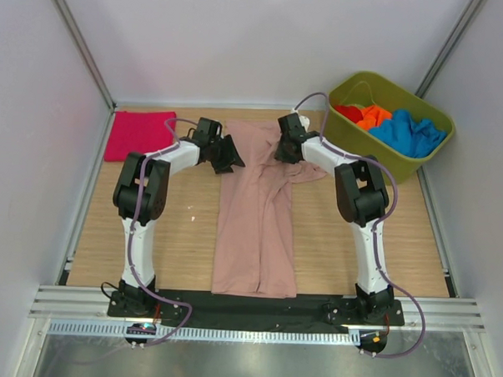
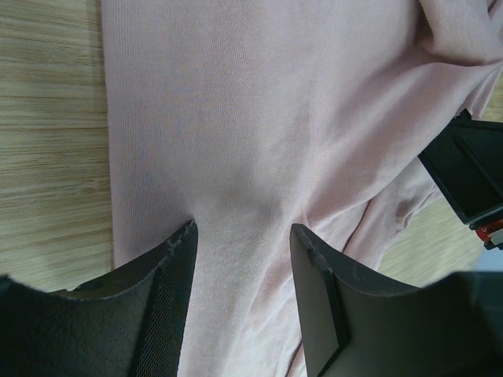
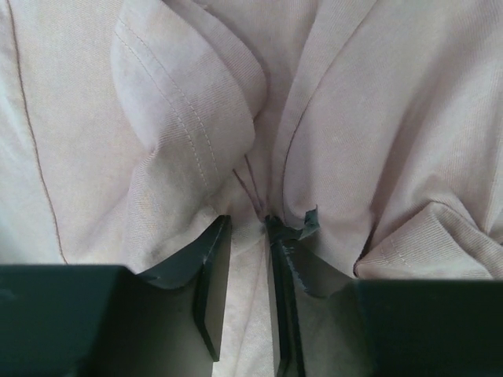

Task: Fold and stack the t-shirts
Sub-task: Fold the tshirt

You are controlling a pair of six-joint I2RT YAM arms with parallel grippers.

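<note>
Left of center, the left end effector sits half-open astride the edge of the dusty-pink t-shirt, which lies flat on the surface. Right end effector is nearly closed, closing over the cloth. Light, floppy cloth, so I'd grab hems.

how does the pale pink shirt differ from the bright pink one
The pale pink shirt lies stretched long, centred; the bright pink shirt is a small folded rectangle in the far left corner. The left gripper and right gripper are on the pale one; nothing touches the bright one. Both are pink.
</note>
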